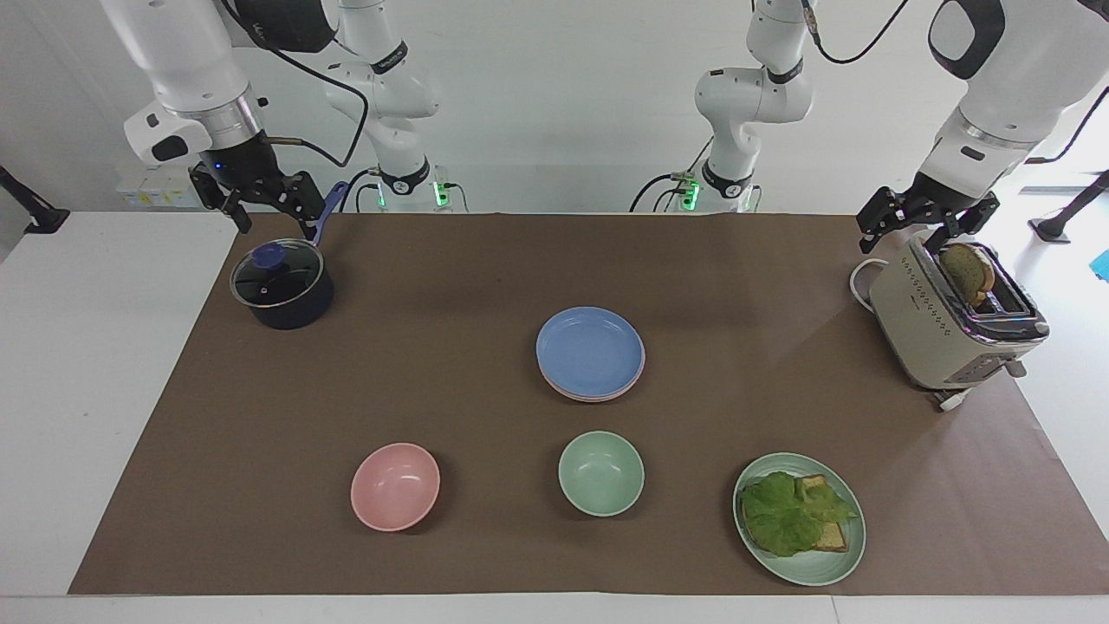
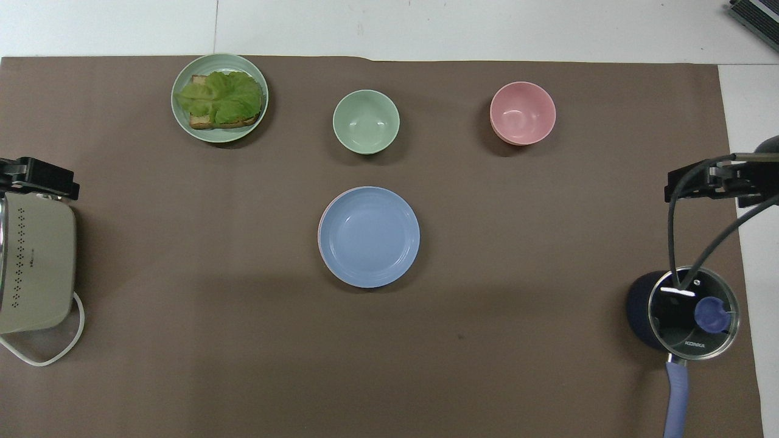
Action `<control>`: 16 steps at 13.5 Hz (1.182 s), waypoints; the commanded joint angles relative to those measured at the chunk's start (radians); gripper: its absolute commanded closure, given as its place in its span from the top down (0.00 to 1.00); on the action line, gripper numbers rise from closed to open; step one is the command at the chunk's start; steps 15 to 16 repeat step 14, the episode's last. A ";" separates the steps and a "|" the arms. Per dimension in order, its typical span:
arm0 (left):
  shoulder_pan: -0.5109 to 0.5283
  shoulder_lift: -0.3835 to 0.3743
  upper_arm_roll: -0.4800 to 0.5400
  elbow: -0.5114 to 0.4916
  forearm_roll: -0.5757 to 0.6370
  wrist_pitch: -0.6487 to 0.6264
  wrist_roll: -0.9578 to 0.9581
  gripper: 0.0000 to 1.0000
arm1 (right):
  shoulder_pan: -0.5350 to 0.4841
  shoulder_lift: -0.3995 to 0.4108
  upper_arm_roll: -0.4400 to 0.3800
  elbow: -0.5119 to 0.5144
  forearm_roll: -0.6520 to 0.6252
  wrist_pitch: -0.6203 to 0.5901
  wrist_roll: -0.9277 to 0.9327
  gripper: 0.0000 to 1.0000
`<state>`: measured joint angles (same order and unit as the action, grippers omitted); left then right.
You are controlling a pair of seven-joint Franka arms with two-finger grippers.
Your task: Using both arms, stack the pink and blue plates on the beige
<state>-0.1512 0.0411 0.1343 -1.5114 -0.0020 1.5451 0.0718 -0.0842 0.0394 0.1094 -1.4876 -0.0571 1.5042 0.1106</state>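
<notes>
Facing view, read across: at ten o'clock on the brown paper mat, my right gripper hangs in the air over the dark blue saucepan with a glass lid, fingers spread and holding nothing. At the middle of the mat sits the round shallow matte cornflower-blue plate, lying flat on top of a neat stack. Under it shows the rim of the pale pink plate. The beige plate I cannot pick out beneath them, so I judge the stacking done only if it lies hidden at the bottom. Neither plate is left loose on the mat for me to fetch. From the right gripper the stack lies toward four o'clock, well apart. At two o'clock, my left gripper hovers just above the boxy beige toaster with a slice of brown bread in its slot. Its fingers are likewise spread and empty, and from it the stack lies toward eight o'clock, also well apart. Both arms look parked clear of the plates, so I read the task as at or very near its end.
</notes>
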 commanded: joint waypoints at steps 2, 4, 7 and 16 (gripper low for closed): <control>-0.005 -0.007 0.004 -0.003 0.014 -0.011 0.008 1.00 | -0.002 0.011 0.016 0.030 -0.018 -0.027 -0.011 1.00; -0.005 -0.007 0.002 -0.003 0.014 -0.011 0.008 1.00 | -0.003 0.013 0.018 0.030 -0.001 -0.025 -0.011 1.00; -0.005 -0.007 0.004 -0.003 0.014 -0.011 0.008 1.00 | 0.000 0.005 0.018 0.021 -0.006 -0.029 -0.009 1.00; -0.005 -0.007 0.004 -0.003 0.014 -0.011 0.008 1.00 | 0.003 -0.015 0.019 -0.008 -0.004 -0.029 -0.011 1.00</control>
